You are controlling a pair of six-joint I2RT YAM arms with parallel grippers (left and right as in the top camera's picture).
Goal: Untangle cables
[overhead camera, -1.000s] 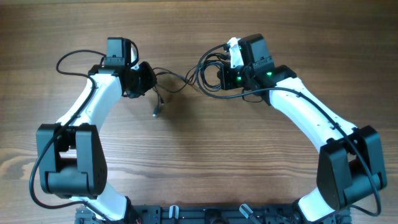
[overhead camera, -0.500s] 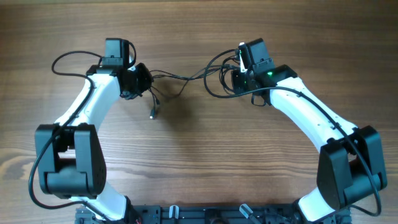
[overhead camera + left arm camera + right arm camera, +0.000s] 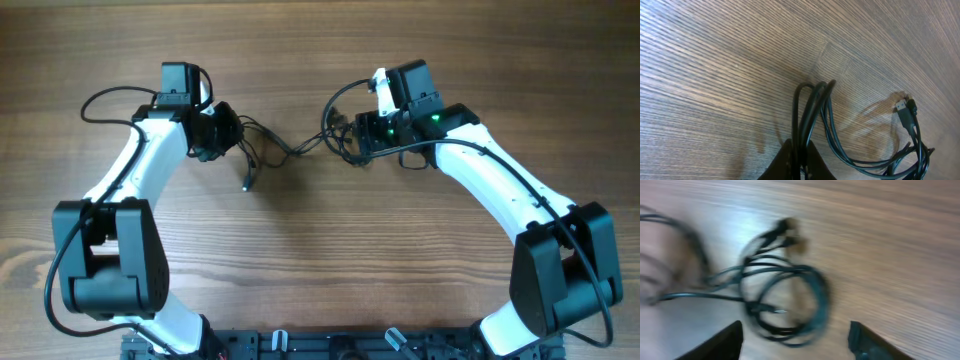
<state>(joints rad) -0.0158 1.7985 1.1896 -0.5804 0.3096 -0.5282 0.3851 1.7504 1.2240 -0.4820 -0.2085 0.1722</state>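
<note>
The left gripper (image 3: 799, 161) stays clamped on several strands of the cables (image 3: 290, 148), at 10 o'clock on the table (image 3: 320, 260). The right gripper (image 3: 795, 329), wide open and empty, has swung back toward the right, so the span now sags; the tangle probably remains.

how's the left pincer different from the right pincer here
The left pincer is shut on the cables, strands pinched between its fingers; the right pincer is open, fingers wide apart, gripping nothing. Loops rise straight out of the left pincer, while a coil lies on the table ahead of the right pincer, seemingly untouched. Both are black and sit at the same cables.
</note>
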